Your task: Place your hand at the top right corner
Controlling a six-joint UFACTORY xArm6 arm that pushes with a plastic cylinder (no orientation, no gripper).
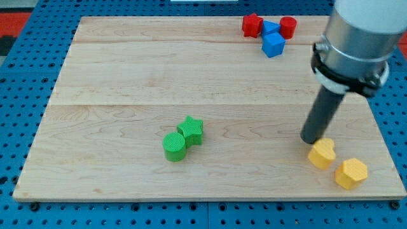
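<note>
wooden bench (127,76) on blue pegboard. my tip (311,139) touches the yellow heart block (322,153) at the view's right; end effector is a bare rod, nothing held.

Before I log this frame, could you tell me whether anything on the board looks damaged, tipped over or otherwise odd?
Nothing stands out. The blocks sit in tidy colour clusters on the wooden board, none visibly damaged or hanging off an edge. My tip rests just beside the yellow heart block at the view's lower right.
</note>
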